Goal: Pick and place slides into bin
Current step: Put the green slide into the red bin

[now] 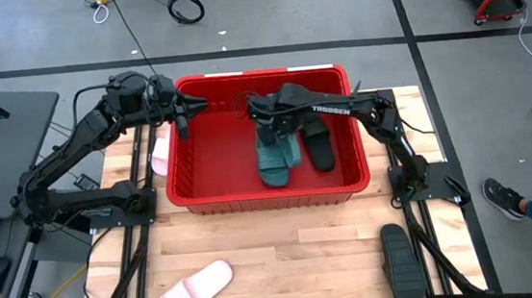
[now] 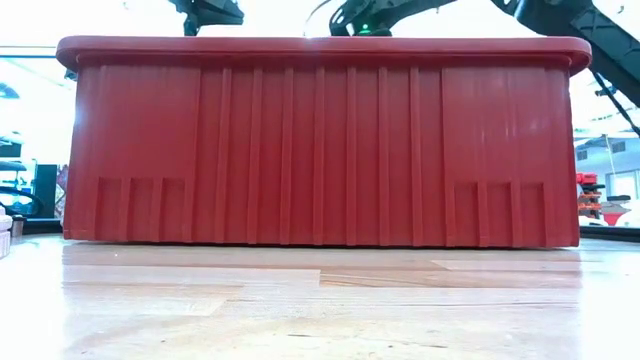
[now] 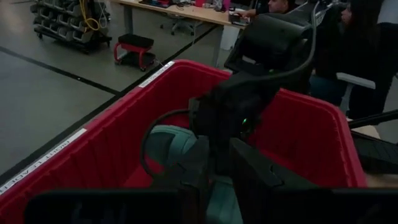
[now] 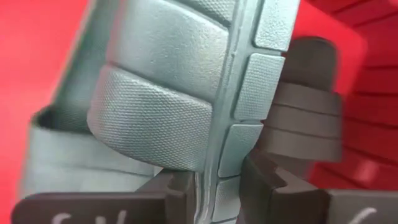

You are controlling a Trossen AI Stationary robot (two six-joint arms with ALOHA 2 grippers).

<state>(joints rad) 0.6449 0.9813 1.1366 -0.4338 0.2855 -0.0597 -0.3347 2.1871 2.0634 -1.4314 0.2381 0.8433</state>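
Note:
The red bin (image 1: pixel 270 199) stands mid-table and fills the low view (image 2: pixel 320 150). My right gripper (image 1: pixel 268 120) reaches into it from the right and is shut on a teal slide (image 4: pixel 161 93). Teal (image 1: pixel 277 160) shows below the gripper in the bin; I cannot tell whether this is one slide or two. A black slide (image 1: pixel 319 149) lies on the bin floor beside it. My left gripper (image 1: pixel 186 113) hangs nearly shut and empty over the bin's far left corner. One pink slide (image 1: pixel 193 290) lies at the near left, another (image 1: pixel 159 160) left of the bin, and a black slide (image 1: pixel 399 263) at the near right. My right gripper pinches the teal slide's sole at its side edge (image 4: pixel 217 171) between its two fingers (image 4: pixel 171 190). The treaded underside faces the wrist camera. The fingers come from above, pointing down into the bin. The slide hangs below them; whether its lower end touches the bin floor cannot be told.
The bin's tall walls and thick rim (image 3: pixel 93 149) enclose my right gripper. Metal arm frames (image 1: pixel 131 204) stand on both sides of the bin. Bare wooden table (image 1: pixel 295 262) lies between the bin and the near edge. People sit in the room behind (image 3: pixel 373 37).

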